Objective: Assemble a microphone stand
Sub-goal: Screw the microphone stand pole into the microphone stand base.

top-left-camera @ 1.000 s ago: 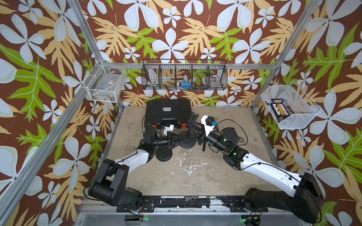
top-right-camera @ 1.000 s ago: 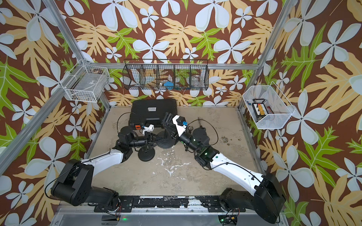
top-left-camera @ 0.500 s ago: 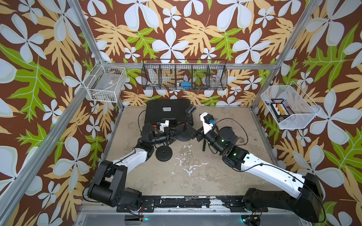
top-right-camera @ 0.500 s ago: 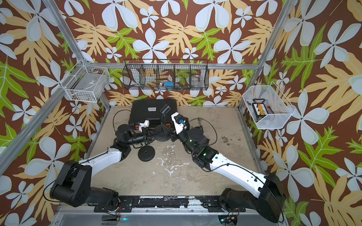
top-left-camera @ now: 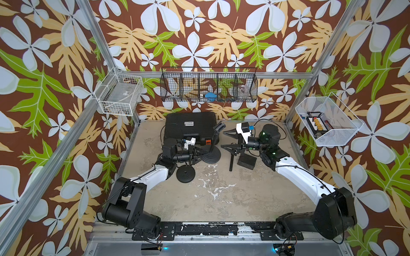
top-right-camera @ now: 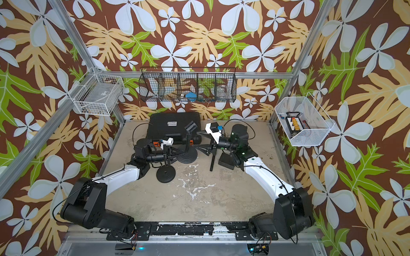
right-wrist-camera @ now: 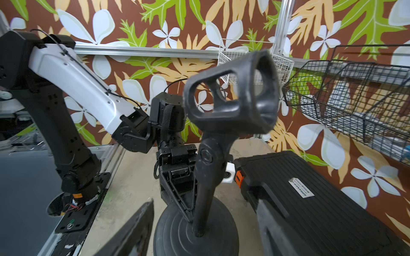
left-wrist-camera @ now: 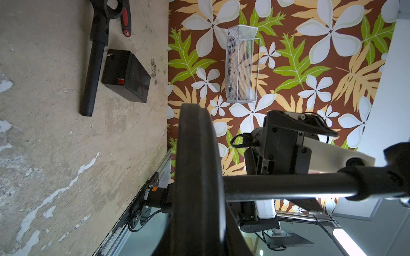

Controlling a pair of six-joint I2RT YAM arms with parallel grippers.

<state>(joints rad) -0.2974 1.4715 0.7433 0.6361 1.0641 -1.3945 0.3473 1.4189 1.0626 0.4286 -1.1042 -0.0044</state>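
A black microphone stand is held up above the table: round base [top-left-camera: 212, 156] [top-right-camera: 188, 157], upright rod [top-left-camera: 214, 141] and clip [top-left-camera: 219, 128] [right-wrist-camera: 233, 93] on top. My left gripper [top-left-camera: 200, 153] [top-right-camera: 177, 154] [left-wrist-camera: 199, 239] is shut on the rim of that base, which the left wrist view shows edge-on. My right gripper [top-left-camera: 222, 139] [top-right-camera: 195, 139] [right-wrist-camera: 204, 221] is open just right of the rod, its fingers [right-wrist-camera: 133, 228] apart on either side and touching nothing. A second round base [top-left-camera: 186, 174] and a loose rod with clip [top-left-camera: 231, 159] [left-wrist-camera: 93, 66] lie on the table.
A black case [top-left-camera: 190, 128] lies behind the stand. A small black box [top-left-camera: 246, 162] sits beside the loose rod. A red-handled tool [left-wrist-camera: 126, 20] lies near the loose rod's clip. Wire baskets hang on the back wall [top-left-camera: 208, 87] and on both side walls [top-left-camera: 119, 94] [top-left-camera: 326, 122].
My right gripper was shut at the stand's rod a second ago; it has opened and drawn back to the right. The left gripper keeps its hold on the base.
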